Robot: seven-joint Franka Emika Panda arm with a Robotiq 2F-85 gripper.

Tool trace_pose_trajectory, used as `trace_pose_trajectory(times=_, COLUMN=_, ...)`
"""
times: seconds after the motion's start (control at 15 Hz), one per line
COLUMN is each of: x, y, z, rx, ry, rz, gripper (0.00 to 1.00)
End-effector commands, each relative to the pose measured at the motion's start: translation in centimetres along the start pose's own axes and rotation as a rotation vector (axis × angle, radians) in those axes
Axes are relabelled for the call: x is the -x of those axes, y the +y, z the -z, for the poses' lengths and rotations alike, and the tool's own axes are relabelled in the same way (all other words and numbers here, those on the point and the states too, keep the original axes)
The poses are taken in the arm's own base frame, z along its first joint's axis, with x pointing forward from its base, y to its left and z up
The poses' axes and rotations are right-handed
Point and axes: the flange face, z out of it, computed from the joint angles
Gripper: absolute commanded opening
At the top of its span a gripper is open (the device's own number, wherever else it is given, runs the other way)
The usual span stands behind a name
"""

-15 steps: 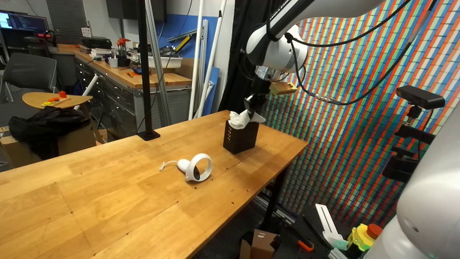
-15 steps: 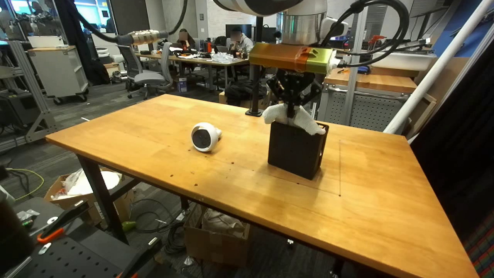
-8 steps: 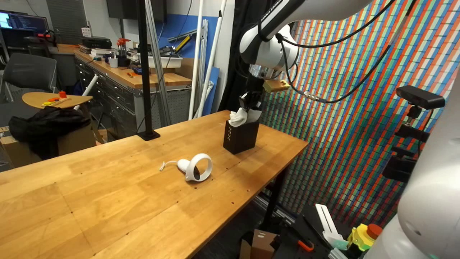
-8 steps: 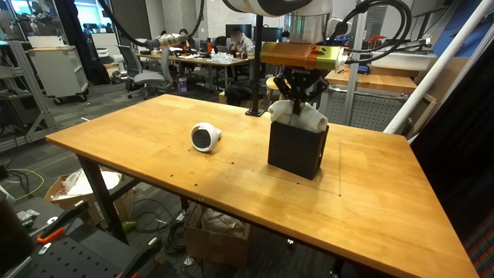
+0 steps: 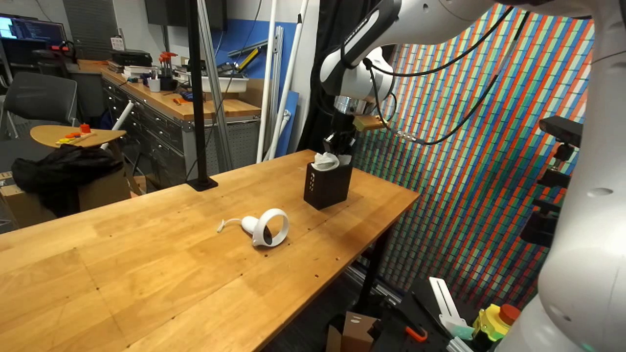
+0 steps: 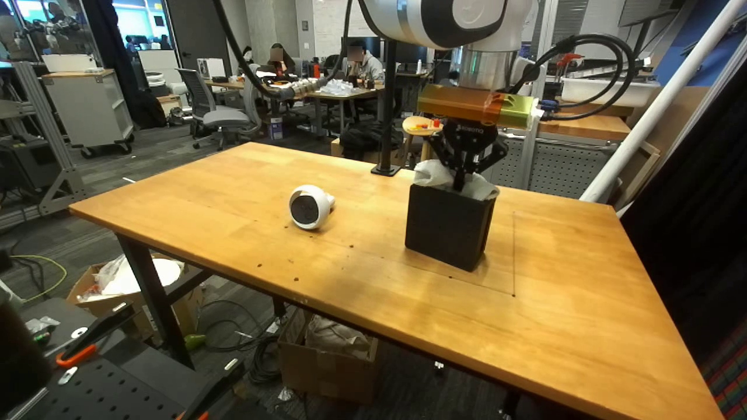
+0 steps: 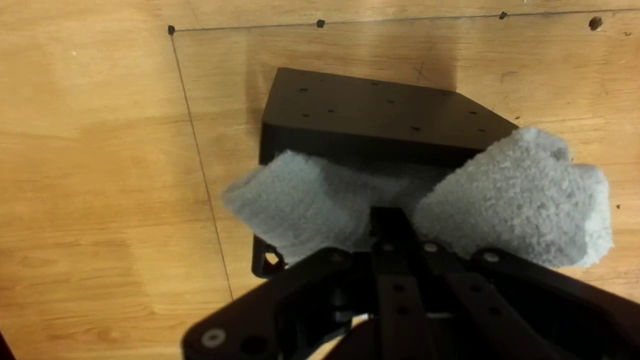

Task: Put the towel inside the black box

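Note:
The black box (image 6: 446,224) stands upright on the table in both exterior views, its perforated side facing the camera in an exterior view (image 5: 312,182). Bunched into its top is the white towel (image 6: 433,173), whose upper folds rise above the rim. From above, the wrist view shows one end of the towel (image 7: 510,200) sticking out past the box's edge and another lump over the opposite end. My gripper (image 7: 392,215) points down with its fingers together, sunk into the middle of the cloth. No cloth is visible between the fingertips. The towel's lower part is hidden inside the box.
A white ring-shaped controller (image 6: 309,207) with a short cord lies on the wooden table (image 5: 161,254), apart from the box. A black post (image 5: 198,122) is fixed at the table's edge. The box stands near one end of the table.
In an exterior view my gripper has shifted right, rising slightly and then dropping lower. The towel has shifted with it and now sits lower in the box, with less cloth showing above the rim.

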Motion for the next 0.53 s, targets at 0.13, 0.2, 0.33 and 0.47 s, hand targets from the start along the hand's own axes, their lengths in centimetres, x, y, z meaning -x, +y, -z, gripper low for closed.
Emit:
trace_pose_trajectory(times=0.13, x=-1.4, y=1.7, z=-3.0, rx=-0.045, ry=-0.088, rz=0.002, gripper=0.02)
trace_pose_trajectory(times=0.2, x=-1.4, y=1.8, z=-3.8, rx=-0.055, ry=-0.109, rz=0.002, gripper=0.02)
trace_pose_trajectory(times=0.33, x=-1.6, y=1.7, z=-5.4, rx=-0.072, ry=-0.147, rz=0.006, gripper=0.02)
trace_pose_trajectory(times=0.47, x=-1.9, y=1.4, z=-7.2, rx=-0.092, ry=-0.193, rz=0.015, gripper=0.02)
